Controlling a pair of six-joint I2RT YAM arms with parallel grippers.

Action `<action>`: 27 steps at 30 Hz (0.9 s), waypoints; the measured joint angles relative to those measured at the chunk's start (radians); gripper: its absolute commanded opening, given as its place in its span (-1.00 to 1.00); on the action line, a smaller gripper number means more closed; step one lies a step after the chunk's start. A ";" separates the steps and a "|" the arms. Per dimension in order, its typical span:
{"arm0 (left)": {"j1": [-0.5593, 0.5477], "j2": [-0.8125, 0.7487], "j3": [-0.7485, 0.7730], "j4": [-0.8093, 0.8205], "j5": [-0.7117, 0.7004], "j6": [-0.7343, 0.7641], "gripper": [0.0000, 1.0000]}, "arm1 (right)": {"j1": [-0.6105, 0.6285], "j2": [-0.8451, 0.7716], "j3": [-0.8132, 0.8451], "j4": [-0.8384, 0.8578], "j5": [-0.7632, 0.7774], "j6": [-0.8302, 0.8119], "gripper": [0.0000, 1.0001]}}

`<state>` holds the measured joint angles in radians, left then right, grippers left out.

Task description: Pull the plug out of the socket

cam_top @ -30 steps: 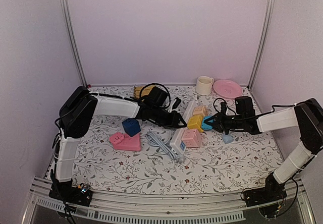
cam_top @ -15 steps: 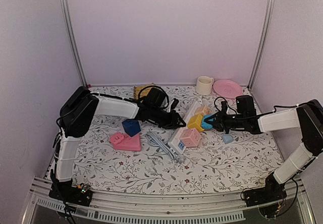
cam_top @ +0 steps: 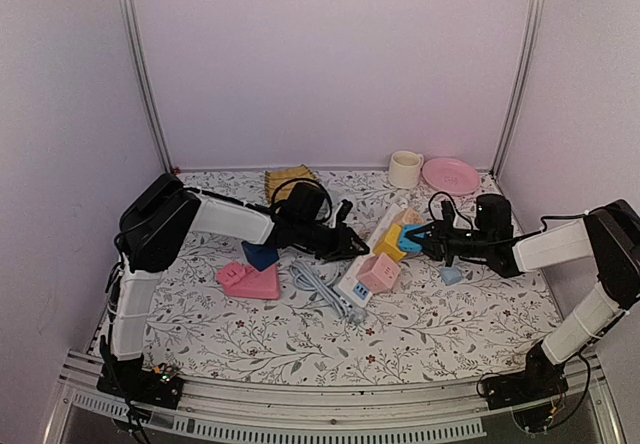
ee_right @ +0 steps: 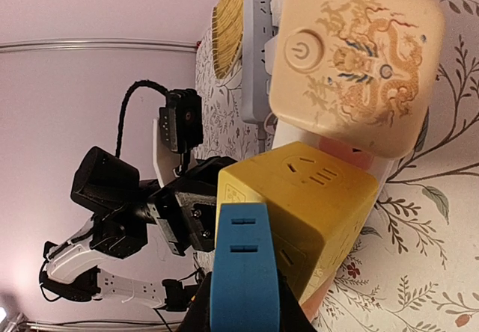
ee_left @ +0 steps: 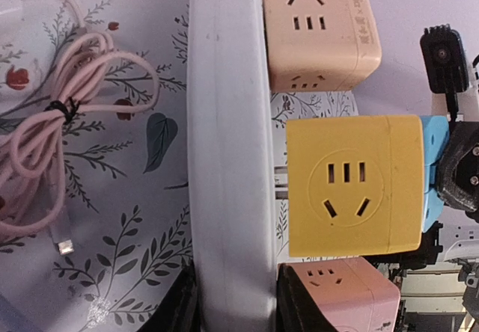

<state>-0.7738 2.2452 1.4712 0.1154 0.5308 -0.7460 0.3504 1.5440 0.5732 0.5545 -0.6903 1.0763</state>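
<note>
The socket, a long white power strip [cam_top: 352,286], lies slantwise mid-table and carries cube adapters: cream [cam_top: 405,218], yellow [cam_top: 388,243] and pink [cam_top: 379,274]. My left gripper [cam_top: 347,245] is shut across the strip's width; in the left wrist view its jaws [ee_left: 236,302] press both sides of the strip [ee_left: 228,123]. The yellow cube [ee_left: 348,186] stands slightly off the strip, with its prongs showing in the gap. My right gripper [cam_top: 420,236] is shut on a blue plug [ee_right: 243,272] stuck in the yellow cube's [ee_right: 314,197] side.
A slim grey-blue strip with a cable [cam_top: 322,290] lies left of the socket. A pink block [cam_top: 250,282] and blue cube [cam_top: 260,255] sit further left. A cream mug [cam_top: 405,169], pink plate [cam_top: 450,174] and woven mat [cam_top: 288,178] are at the back. A pink cable bundle [ee_left: 67,145] is beside the strip.
My right gripper has drawn back slightly to the right with the blue plug, and the yellow cube has tilted and come a little away from the strip. The left gripper keeps its hold.
</note>
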 measured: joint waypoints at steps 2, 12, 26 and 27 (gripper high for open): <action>0.000 0.001 -0.011 0.021 0.000 -0.009 -1.00 | 0.000 0.000 -0.005 0.035 -0.008 0.010 -0.94; 0.012 0.007 -0.054 0.084 0.000 -0.049 -1.00 | 0.000 -0.066 -0.013 0.404 -0.105 0.051 -0.95; 0.017 0.009 -0.061 0.082 -0.021 -0.044 -1.00 | -0.160 -0.183 -0.037 0.053 -0.079 -0.088 -0.94; 0.017 0.009 -0.063 0.081 -0.026 -0.040 -1.00 | -0.182 -0.192 -0.047 0.021 -0.077 -0.103 -0.94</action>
<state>-0.7567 2.2539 1.4086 0.1963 0.5045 -0.7864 0.1684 1.3521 0.5266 0.5758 -0.7670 0.9737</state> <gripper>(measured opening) 0.272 0.165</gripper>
